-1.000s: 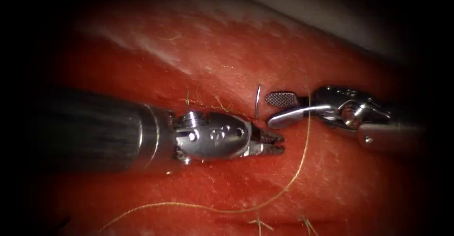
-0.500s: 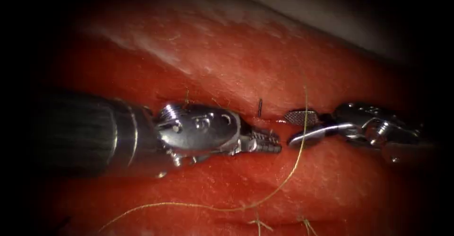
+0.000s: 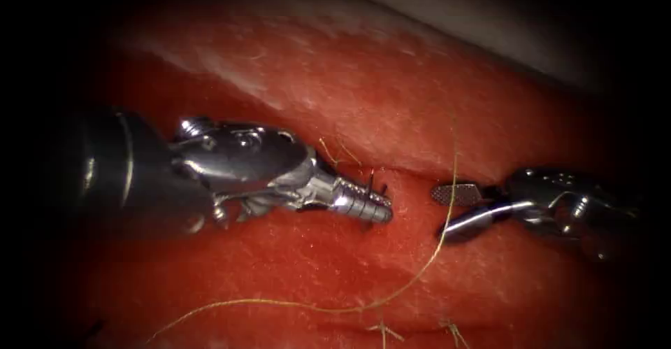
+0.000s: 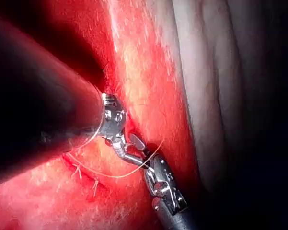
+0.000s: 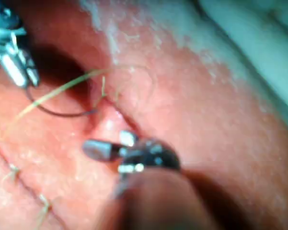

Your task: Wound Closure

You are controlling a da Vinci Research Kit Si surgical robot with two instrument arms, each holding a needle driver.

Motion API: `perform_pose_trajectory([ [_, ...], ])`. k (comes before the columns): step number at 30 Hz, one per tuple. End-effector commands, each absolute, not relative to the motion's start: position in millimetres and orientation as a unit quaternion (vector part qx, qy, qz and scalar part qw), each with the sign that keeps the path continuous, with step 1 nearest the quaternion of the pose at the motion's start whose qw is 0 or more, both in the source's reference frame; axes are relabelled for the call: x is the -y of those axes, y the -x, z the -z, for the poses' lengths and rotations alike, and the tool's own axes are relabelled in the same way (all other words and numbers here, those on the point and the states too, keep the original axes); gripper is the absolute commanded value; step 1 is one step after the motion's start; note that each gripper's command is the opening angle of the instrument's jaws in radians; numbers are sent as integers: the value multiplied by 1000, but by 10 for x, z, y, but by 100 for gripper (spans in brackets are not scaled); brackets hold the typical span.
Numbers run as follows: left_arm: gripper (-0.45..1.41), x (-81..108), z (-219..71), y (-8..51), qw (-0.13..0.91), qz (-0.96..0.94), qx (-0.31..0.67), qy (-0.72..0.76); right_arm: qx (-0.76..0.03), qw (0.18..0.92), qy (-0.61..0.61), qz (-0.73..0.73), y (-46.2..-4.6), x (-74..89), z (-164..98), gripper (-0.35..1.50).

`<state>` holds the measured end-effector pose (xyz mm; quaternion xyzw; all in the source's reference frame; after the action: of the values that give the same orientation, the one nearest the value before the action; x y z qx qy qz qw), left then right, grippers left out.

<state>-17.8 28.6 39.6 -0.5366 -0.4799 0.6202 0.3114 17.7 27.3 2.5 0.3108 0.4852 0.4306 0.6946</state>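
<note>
At centre, my left tool [image 3: 370, 205] clamps the thin curved needle [image 3: 370, 181], its far end buried in glistening tissue [image 3: 314, 76]. At 3 o'clock, my right tool [image 3: 454, 209] gapes, ridged pad bare, gold thread [image 3: 419, 272] alongside.

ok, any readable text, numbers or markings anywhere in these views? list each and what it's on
None readable.
Left tool: its wrist housing shows glare, with no legible marking; jaws shut on the needle, which stands in the tissue at the cut.
Right tool: bare metal, no lettering; jaws open, holding nothing.
Thread: unmarked.
</note>
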Motion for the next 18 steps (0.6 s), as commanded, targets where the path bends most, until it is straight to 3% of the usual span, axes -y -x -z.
perform_pose_trajectory([
  [1,-35,-284,-399,181,296,-629,466,548,-488,696,-308,-428,-184,-275,-29,133],
  [8,-35,-294,-388,174,162,-731,290,596,-491,700,-291,-429,-182,-278,-27,135],
  [18,-35,-337,-363,154,130,-758,152,621,-487,726,-183,-450,-149,-320,12,128],
])
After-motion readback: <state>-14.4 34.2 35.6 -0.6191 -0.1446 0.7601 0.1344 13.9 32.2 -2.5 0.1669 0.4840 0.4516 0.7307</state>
